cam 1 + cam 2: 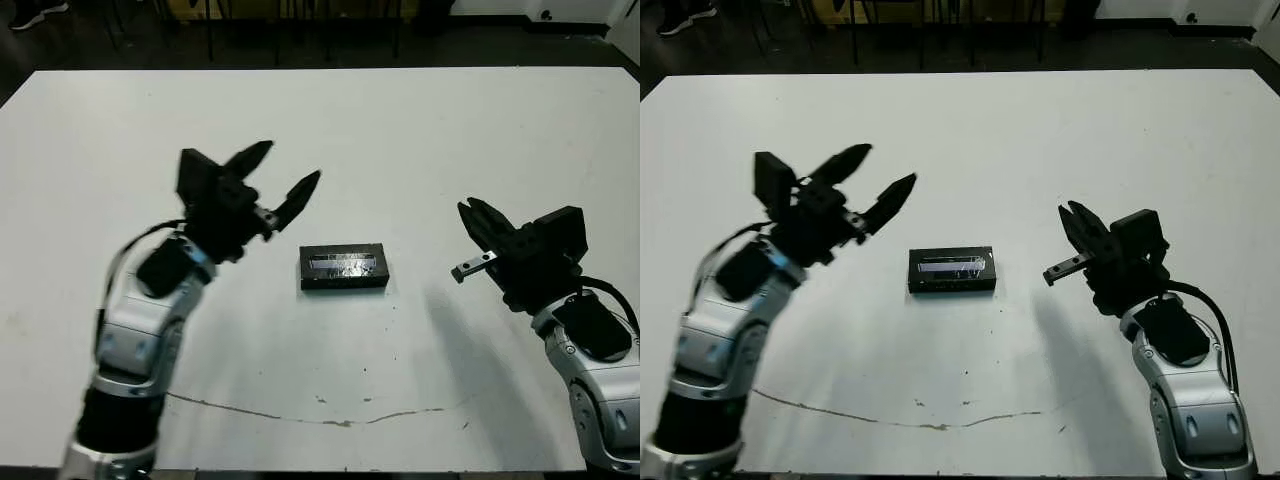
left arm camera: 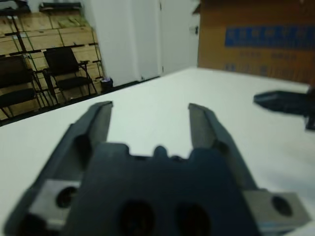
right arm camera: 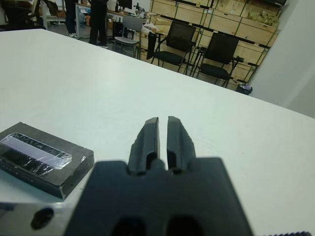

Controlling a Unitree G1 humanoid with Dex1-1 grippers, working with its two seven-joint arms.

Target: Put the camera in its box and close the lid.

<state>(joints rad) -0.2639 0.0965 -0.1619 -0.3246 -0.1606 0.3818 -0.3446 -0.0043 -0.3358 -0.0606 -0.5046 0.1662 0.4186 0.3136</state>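
1. The camera is out of sight; the lid (image 1: 343,265) covers the box (image 3: 47,173), so nothing inside shows.
2. In the right wrist view the box's left end is cut off by the frame's left edge.
3. The left wrist view is blurred; the dark shape (image 2: 285,102) at the right edge is unclear.

**Right claw nearly closed above a bare stretch of bench**

The right claw (image 3: 163,137) rises from its black body with its two fingers (image 3: 150,140) almost together, only a thin slit between them, gripping nothing. Off to one side, the box lies flat on the white bench (image 3: 246,137), its lid (image 3: 42,158) on, the shiny grey-lavender panel facing up. Black chairs (image 3: 216,51) and stacked wooden crates (image 3: 206,14) stand beyond the bench.
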